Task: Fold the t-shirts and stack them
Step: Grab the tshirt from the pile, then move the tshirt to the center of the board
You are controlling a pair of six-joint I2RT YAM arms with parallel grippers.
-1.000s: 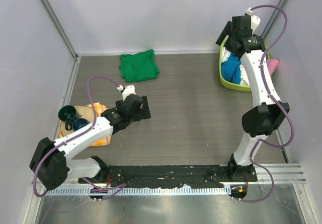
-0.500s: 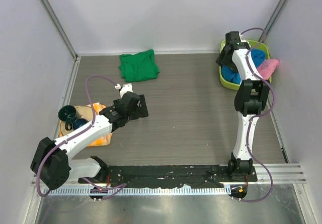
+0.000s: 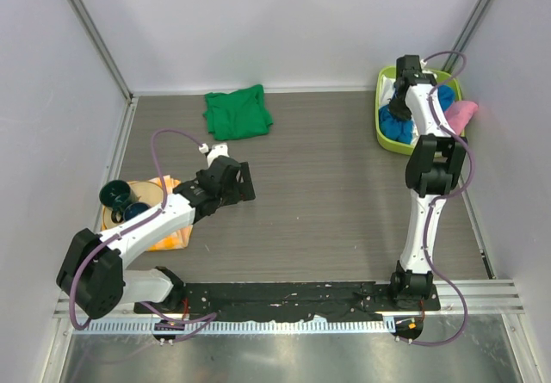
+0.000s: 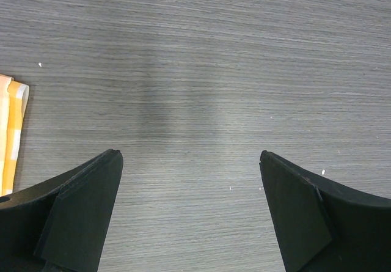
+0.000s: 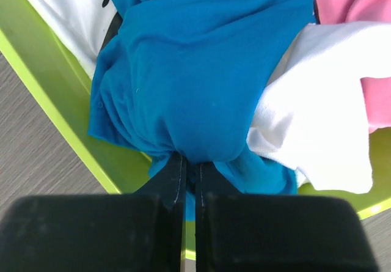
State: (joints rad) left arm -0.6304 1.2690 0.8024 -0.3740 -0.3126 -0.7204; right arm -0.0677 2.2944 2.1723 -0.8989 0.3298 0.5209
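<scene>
Lowered into the lime-green plastic basket (image 5: 49,95), our right hand (image 5: 185,167) now pinches the bright-blue cotton t-shirt (image 5: 183,70), left hand (image 4: 189,157) spread; we should lift straight, slowly.

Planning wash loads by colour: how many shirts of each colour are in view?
green shirt: 1
blue shirt: 1
pink shirt: 1
white shirt: at least 1; two white patches, maybe one shirt
Total: at least 4
</scene>
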